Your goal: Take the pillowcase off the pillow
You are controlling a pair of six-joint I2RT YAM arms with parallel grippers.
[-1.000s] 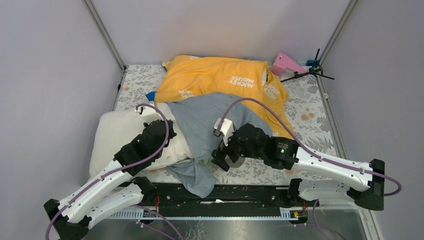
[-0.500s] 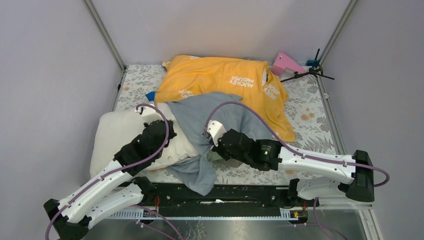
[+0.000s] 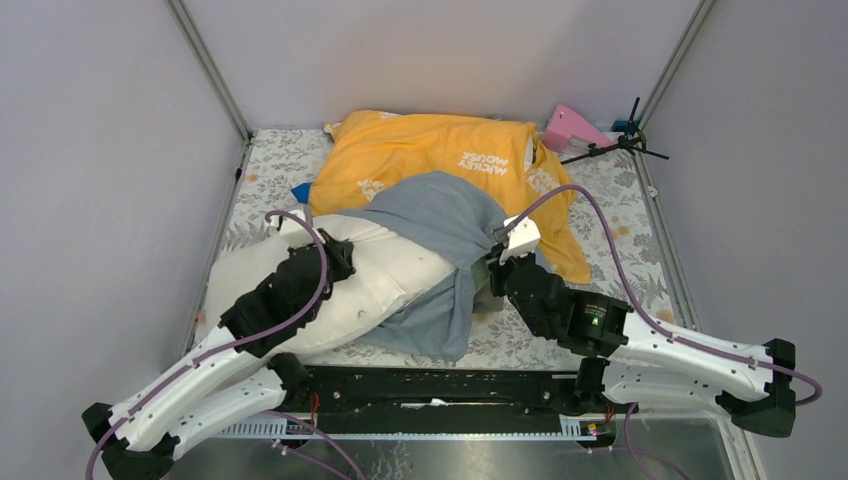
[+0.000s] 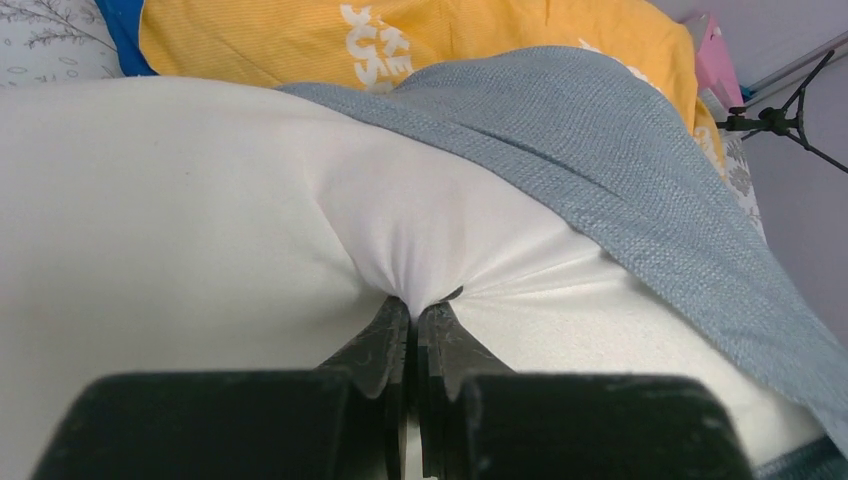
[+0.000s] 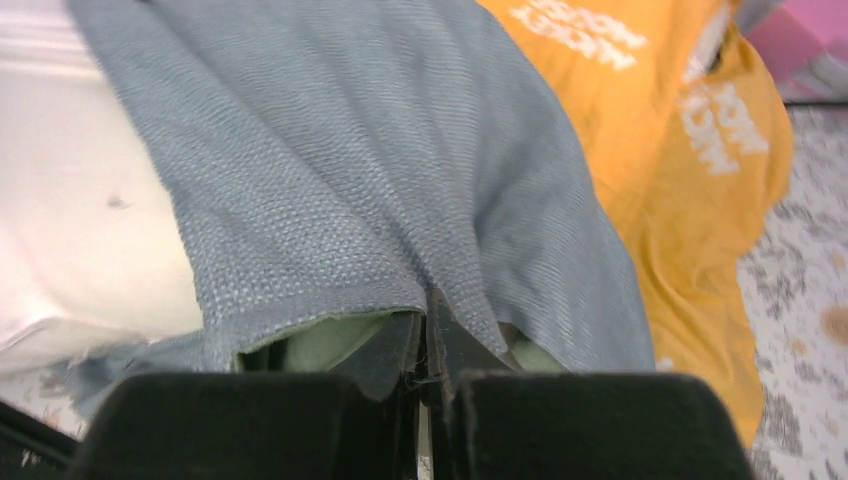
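Observation:
The plump white pillow (image 3: pixel 370 285) lies at the left front of the table, mostly bare. The wrinkled grey-blue pillowcase (image 3: pixel 440 215) still drapes over its right end and hangs down toward the front (image 3: pixel 435 325). My left gripper (image 4: pixel 413 305) is shut on a pinch of the pillow's white fabric (image 4: pixel 400 230), with the pillowcase (image 4: pixel 620 170) to its right. My right gripper (image 5: pixel 425 300) is shut on the hem of the pillowcase (image 5: pixel 330 180), pulled taut to the right of the pillow (image 5: pixel 80 240). In the top view the right gripper (image 3: pixel 497 262) sits at the bunched cloth.
An orange-covered pillow with white lettering (image 3: pixel 440 160) lies behind, touching the grey-blue case. A pink object (image 3: pixel 572 125) and a black stand (image 3: pixel 625 140) sit at the back right corner. A bit of bright blue fabric (image 3: pixel 300 190) shows at the orange pillow's left. Grey walls close in three sides.
The right gripper shut on the pillowcase hem near the pillow's front and pulled it right and back, baring much more of the white pillow. The left gripper kept its pinch.

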